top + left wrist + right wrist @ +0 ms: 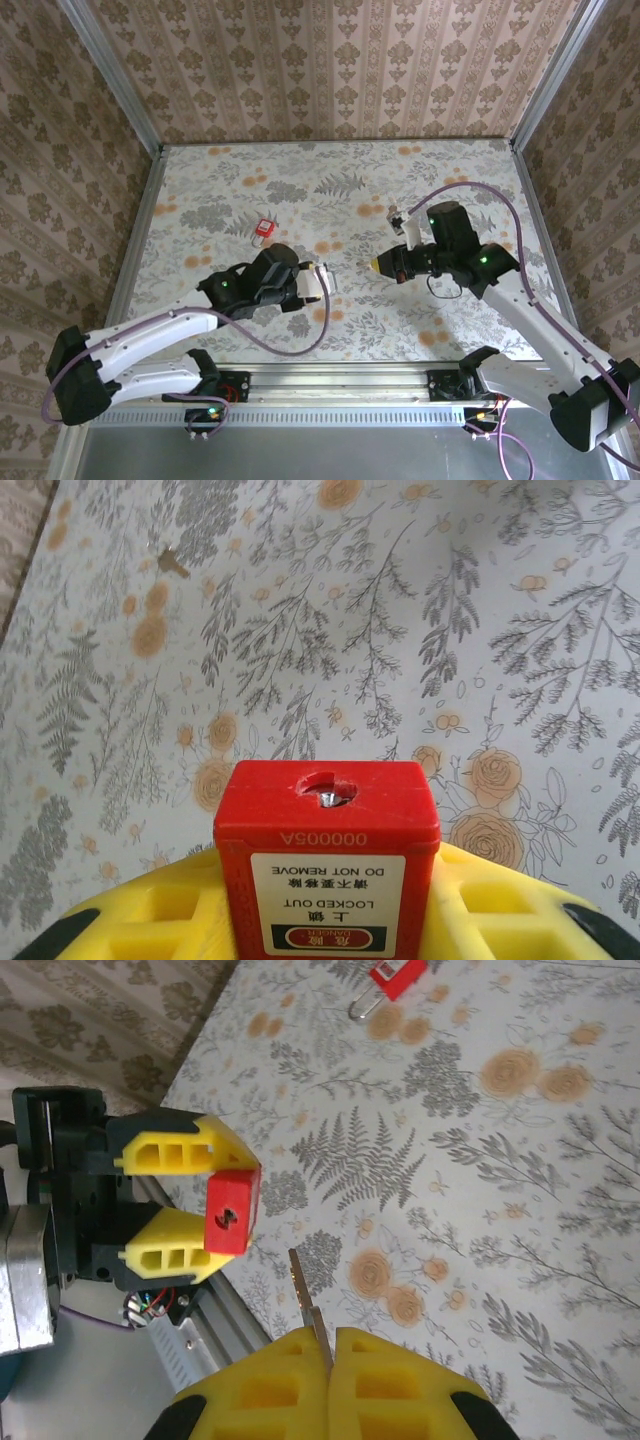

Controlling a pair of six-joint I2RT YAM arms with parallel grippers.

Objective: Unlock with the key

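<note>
The red box-shaped plastic padlock (pixel 232 1214) sits clamped between the fingers of the left gripper (pixel 220 1198), over the middle of the flower-patterned table (pixel 450 190). In the top view, the thin metal key (pixel 308 1302) lies at about 3 o'clock from this padlock. It juts from the pinched tips of the right gripper (pixel 330 1345) and points toward the padlock, with a gap between them. A second small red padlock (pixel 264 229) lies on the table at about 10 o'clock from the held one, well apart.
</note>
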